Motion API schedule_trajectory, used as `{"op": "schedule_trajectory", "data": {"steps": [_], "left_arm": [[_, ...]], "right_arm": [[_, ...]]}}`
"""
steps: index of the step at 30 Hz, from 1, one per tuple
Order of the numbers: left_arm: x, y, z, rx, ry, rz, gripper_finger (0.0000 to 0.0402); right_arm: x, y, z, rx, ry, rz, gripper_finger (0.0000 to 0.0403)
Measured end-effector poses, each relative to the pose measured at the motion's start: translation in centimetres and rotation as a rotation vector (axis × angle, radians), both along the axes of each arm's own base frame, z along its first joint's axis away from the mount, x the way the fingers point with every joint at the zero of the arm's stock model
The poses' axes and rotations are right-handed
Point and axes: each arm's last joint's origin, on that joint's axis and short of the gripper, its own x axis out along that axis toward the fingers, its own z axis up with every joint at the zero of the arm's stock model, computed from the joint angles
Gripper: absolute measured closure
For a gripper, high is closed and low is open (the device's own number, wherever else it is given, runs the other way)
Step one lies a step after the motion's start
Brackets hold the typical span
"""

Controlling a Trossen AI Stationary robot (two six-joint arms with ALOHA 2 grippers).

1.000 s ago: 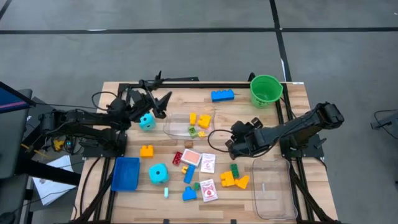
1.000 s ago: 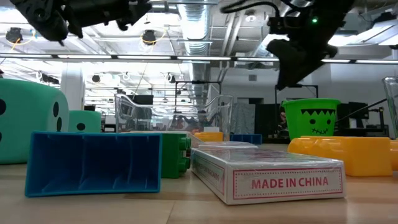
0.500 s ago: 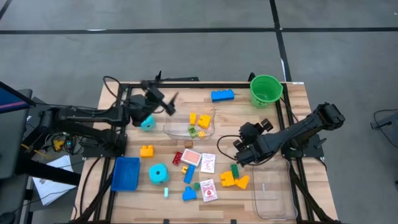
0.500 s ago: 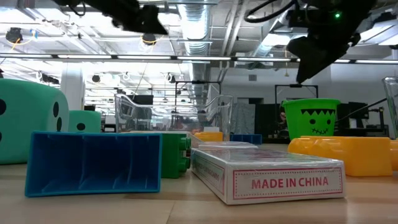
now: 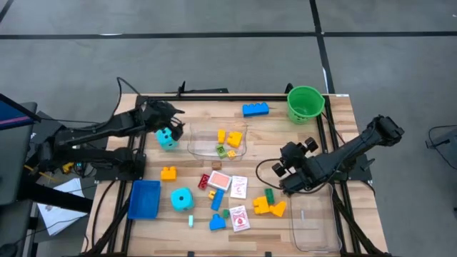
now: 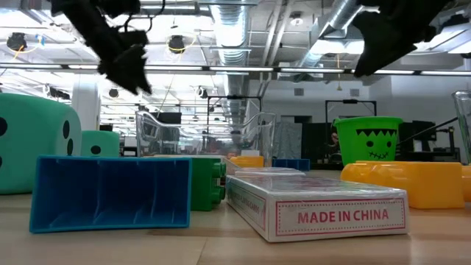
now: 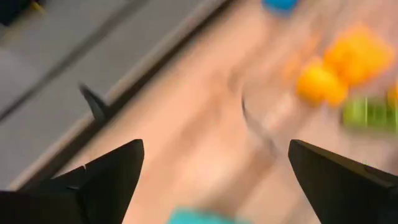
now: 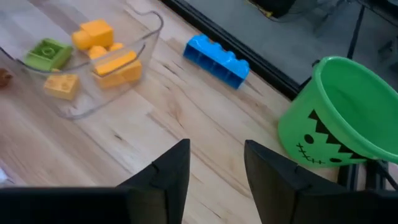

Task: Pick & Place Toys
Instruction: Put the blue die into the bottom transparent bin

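Spread wide, our left gripper [image 5: 173, 126] hovers over the teal black-dotted die [image 5: 167, 138] to straddle it; our right gripper [image 8: 214, 163], part-closed, carries nothing.

Table [image 5: 285, 221]: light wooden slats, dark frame at the edges.
Green bucket [image 5: 305, 103]: upright at the far right corner, a face printed on it.
Clear tubs: one mid-table [image 5: 203, 146], another near right [image 5: 314, 228].
Blue tray [image 5: 144, 199]: near left.

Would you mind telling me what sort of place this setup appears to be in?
Probably a robotics lab or industrial workshop: exposed ceiling ducts, a grey concrete floor, and a wooden table strewn with toys.
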Motion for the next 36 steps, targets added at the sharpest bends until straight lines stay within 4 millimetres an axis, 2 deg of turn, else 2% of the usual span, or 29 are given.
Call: {"op": "schedule_trajectory", "data": {"steps": [5, 10, 16, 20, 23, 28, 36], "left_arm": [[-1.2, -0.6, -1.1, -0.125, 0.145, -0.036, 0.0012], [-0.9, -1.1, -1.3, -0.176, 0.125, -0.130, 0.0023], [-0.8, -1.0, -1.4, -0.191, 0.131, -0.136, 0.0026], [-0.8, 0.0, -1.9, -0.214, 0.151, -0.077, 0.0021], [-0.8, 1.4, -2.2, -0.294, 0.187, -0.016, 0.0019], [-1.1, 3.3, -1.5, -0.435, 0.412, 0.070, 0.0018], [0.3, 5.2, 0.2, -0.501, 0.502, -0.069, 0.0015]], "right_arm": [[-0.2, 0.1, 0.2, -0.006, -0.005, 0.007, 0.0262], [-0.2, 0.0, 0.2, -0.011, 0.005, 0.007, 0.0262], [-0.7, 0.0, -0.5, -0.024, 0.028, 0.009, 0.0262], [-1.1, -0.5, -1.4, -0.032, 0.047, -0.024, 0.0262], [-1.1, -0.9, -1.5, -0.028, 0.045, -0.049, 0.0262], [-1.2, -1.3, -1.0, -0.010, 0.011, -0.064, 0.0262], [-1.6, -1.1, -0.2, -0.004, -0.052, -0.033, 0.0262]]}}
